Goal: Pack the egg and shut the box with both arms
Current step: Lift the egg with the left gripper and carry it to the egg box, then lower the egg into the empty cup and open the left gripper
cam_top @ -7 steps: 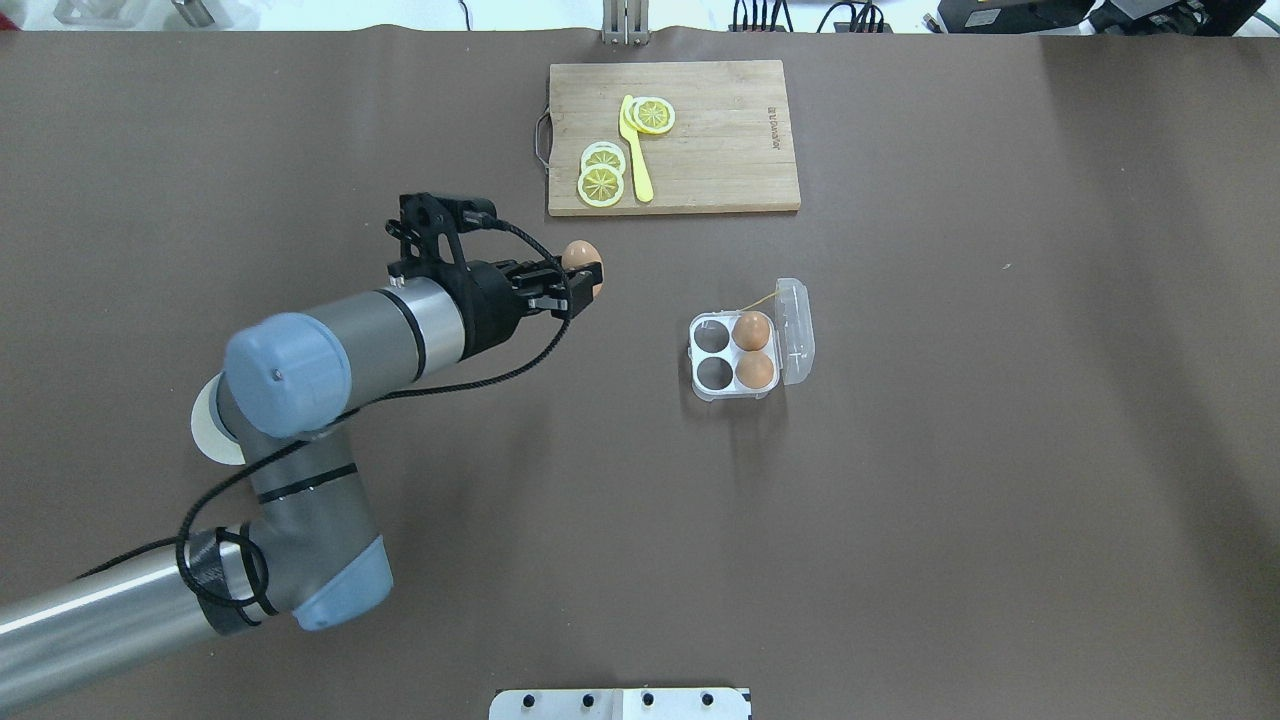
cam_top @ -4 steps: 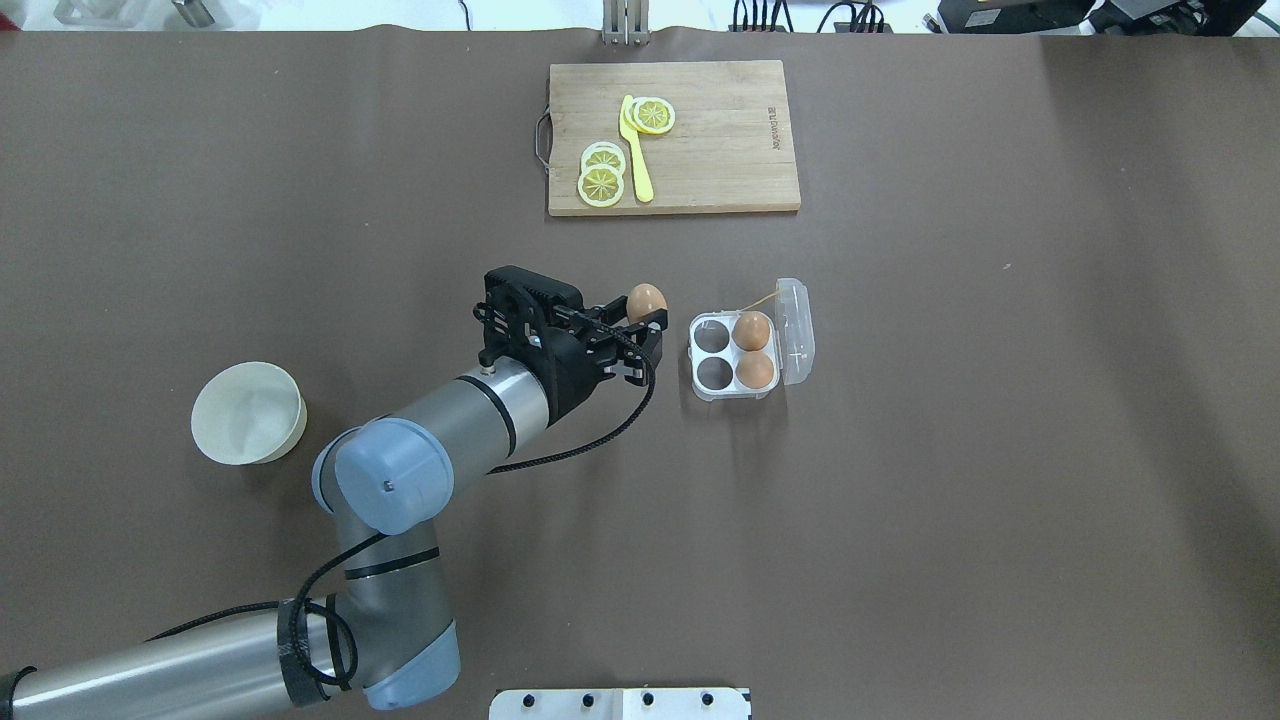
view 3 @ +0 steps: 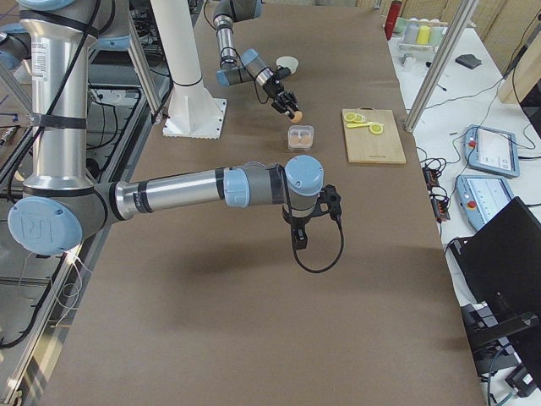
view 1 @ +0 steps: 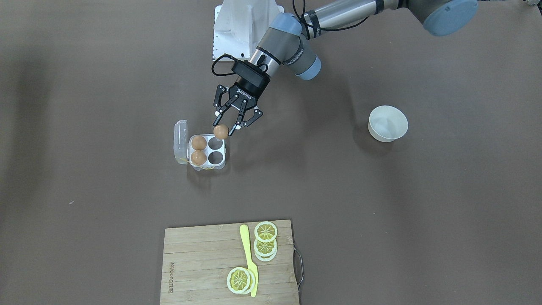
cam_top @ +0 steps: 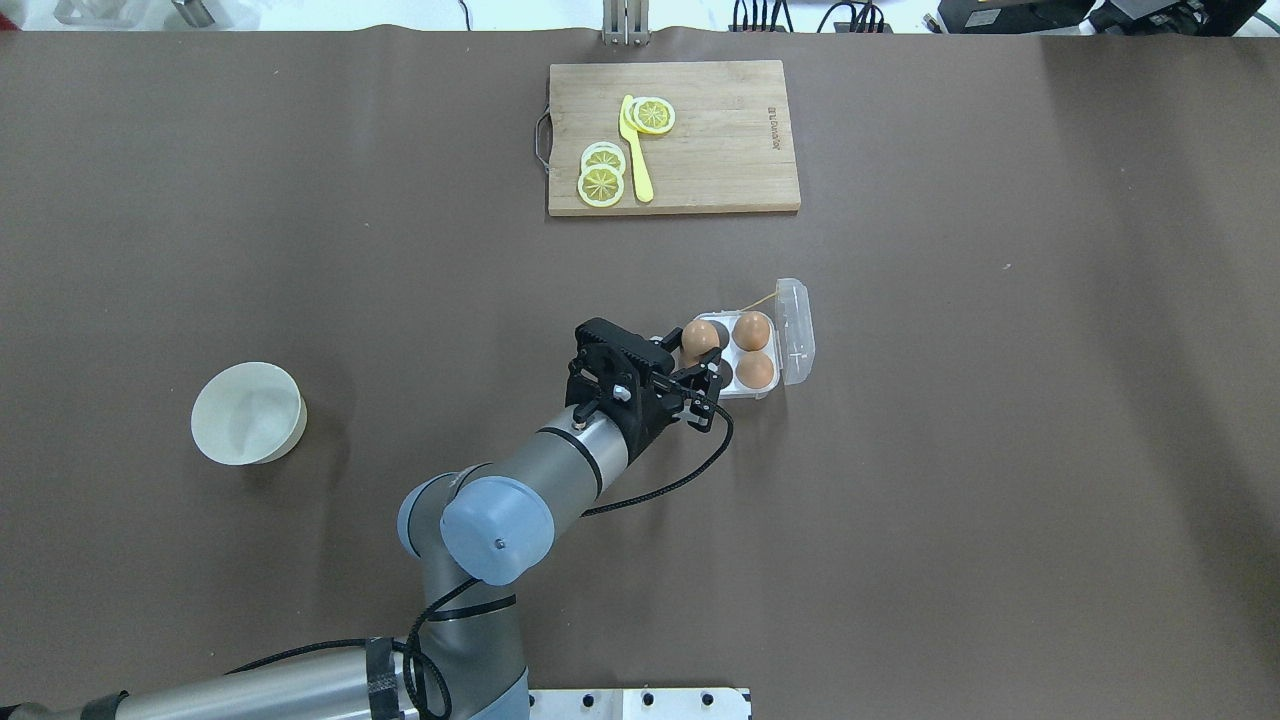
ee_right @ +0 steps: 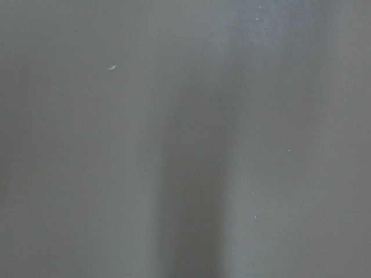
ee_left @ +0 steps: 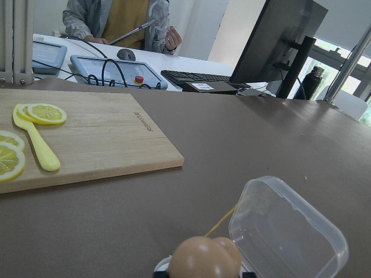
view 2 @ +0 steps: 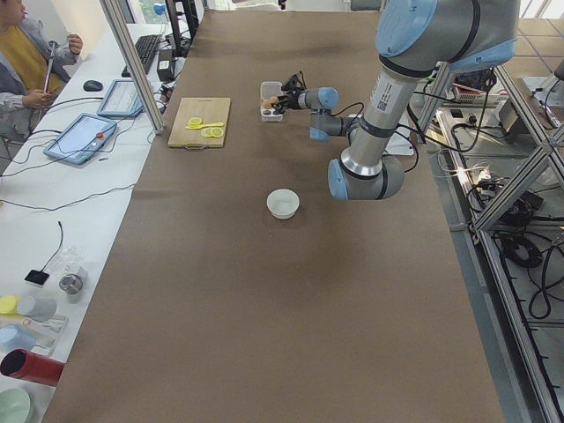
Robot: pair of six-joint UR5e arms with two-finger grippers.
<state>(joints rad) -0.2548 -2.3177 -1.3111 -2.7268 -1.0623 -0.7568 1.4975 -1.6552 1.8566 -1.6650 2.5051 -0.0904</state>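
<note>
My left gripper (cam_top: 703, 353) is shut on an orange-brown egg (cam_top: 700, 338) and holds it just above the left side of the clear egg box (cam_top: 746, 393), over an empty cup. The front view shows the held egg (view 1: 221, 131) in the left gripper (view 1: 224, 128) at the box's (view 1: 217, 167) corner. Two eggs (cam_top: 752, 330) sit in the right-hand cups. The clear lid (cam_top: 796, 330) stands open on the right. The left wrist view shows the egg (ee_left: 206, 258) and the lid (ee_left: 287, 229). My right gripper (view 3: 306, 230) hangs over bare table; it is open.
A white bowl (cam_top: 248, 412) stands at the left. A wooden cutting board (cam_top: 710, 140) with lemon slices (cam_top: 601, 178) and a yellow knife (cam_top: 636, 150) lies at the far edge. The white pedestal (view 1: 245, 25) stands by the robot's base.
My left arm has swung right with the egg, from beside the cutting board to over the box's left cups. The bowl, partly hidden before under the arm, now shows whole.
</note>
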